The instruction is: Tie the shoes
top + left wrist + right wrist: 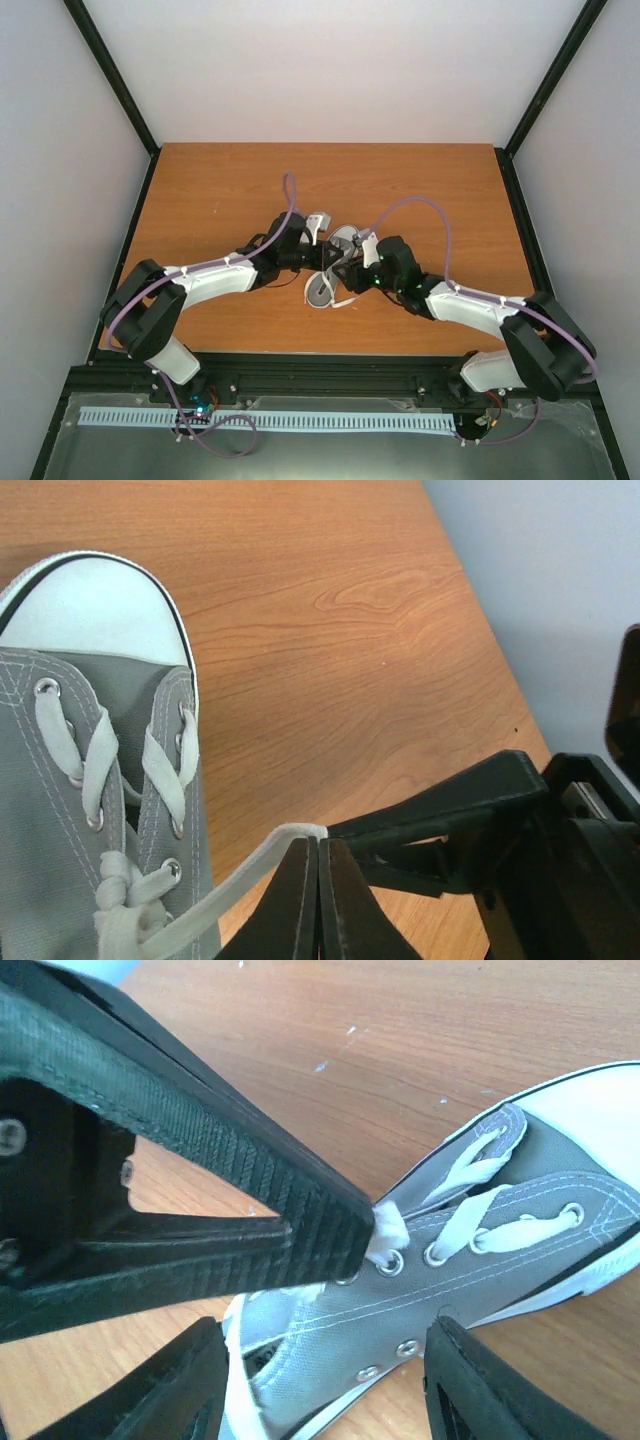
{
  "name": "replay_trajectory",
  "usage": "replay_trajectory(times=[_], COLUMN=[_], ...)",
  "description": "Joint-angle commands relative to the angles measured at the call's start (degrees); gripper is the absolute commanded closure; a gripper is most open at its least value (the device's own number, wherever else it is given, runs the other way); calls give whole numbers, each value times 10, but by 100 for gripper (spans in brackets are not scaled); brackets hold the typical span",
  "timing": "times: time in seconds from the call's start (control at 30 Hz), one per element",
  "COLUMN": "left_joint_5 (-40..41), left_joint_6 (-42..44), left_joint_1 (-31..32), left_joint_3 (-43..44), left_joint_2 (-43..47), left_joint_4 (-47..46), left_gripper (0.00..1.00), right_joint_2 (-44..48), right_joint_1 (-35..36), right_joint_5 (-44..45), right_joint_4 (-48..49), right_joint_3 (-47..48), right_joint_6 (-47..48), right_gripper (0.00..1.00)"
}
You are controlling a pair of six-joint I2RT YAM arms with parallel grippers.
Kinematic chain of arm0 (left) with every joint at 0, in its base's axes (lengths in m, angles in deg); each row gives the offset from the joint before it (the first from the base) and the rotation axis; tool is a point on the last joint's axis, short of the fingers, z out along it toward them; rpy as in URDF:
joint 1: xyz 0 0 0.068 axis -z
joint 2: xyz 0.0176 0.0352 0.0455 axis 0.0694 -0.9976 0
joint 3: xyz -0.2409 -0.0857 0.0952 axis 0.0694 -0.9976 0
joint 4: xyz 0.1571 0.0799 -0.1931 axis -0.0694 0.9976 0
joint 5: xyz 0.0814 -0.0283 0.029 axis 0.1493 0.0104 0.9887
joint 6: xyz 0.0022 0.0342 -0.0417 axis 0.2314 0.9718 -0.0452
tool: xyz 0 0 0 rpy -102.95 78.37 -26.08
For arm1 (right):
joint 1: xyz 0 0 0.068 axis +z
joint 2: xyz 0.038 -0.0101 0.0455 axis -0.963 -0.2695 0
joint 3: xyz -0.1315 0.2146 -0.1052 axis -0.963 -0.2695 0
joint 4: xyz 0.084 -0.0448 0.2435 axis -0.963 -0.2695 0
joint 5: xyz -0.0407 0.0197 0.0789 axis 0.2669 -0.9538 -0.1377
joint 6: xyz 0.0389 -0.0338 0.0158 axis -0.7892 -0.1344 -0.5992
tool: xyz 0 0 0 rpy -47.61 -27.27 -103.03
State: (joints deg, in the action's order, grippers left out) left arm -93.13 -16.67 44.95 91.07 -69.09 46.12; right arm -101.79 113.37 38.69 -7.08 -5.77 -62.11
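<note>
At the left of the surface (200, 190), my left arm reaches in toward the middle.

Left fingers (318, 852): clenched, pads pressed flat together, pinching the free end of a white lace (250, 865) right at their tips. From there the lace runs almost straight, back left to a bunched crossing over the tongue.

Mid-surface, between both arms: grey sneaker (320, 291), resting on the wood with its laces up. In the left wrist view it fills the left edge. The white toe cap (85, 605) points away from that camera, and the laces criss-cross through metal eyelets.

Right wrist view: my ribbed left finger crosses in from the upper left. Its tip sits at the top eyelets with a bit of white lace showing there.

Right fingers (328, 1322): released and spread wide, grasping nothing. The sneaker's grey side and heel opening show in the gap between them. I cannot tell whether either one touches the canvas.

Left wrist view, right side: one of my right fingers points in toward the clenched left tips and lies just beside them. Whether it touches them I cannot tell.
</note>
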Motion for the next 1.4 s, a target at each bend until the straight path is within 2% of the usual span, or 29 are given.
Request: replay_trajectory(times=[0.0,0.13,0.23,0.4,0.6,0.83,0.9,1.03,1.2,1.37], left_joint_5=[15,17,13,9,10,7,7,10,-12,-79], left_joint_6=[3,6,5,3,2,3,3,7,23,55], left_joint_1=[-3,-3,-3,-3,-3,-3,-3,-3,-3,-3], left_joint_3=[0,-2,-2,-5,-5,-7,-6,-10,-32,-45], left_joint_2=[28,33,31,30,32,32,32,36,50,48], left_joint_4=[-9,-7,-7,-6,-4,-4,-2,-6,-36,-48], left_gripper=[99,99,99,99,99,99,99,99,99,99], right_joint_2=[54,75,55,0,-48,-77,-84,-76,-33,-12], right_joint_1=[2,10,23,47,52,53,53,54,51,20], right_joint_5=[10,-22,-35,-55,-41,-36,-40,-22,51,52], right_joint_4=[-22,21,61,101,106,108,114,113,57,13], right_joint_3=[-29,-78,-99,-86,-61,-47,-45,-51,-58,-51], right_joint_6=[-7,-52,-76,-81,-63,-41,-42,-50,-58,-70], right_gripper=[43,41,47,56,69,74,79,97,97,97])
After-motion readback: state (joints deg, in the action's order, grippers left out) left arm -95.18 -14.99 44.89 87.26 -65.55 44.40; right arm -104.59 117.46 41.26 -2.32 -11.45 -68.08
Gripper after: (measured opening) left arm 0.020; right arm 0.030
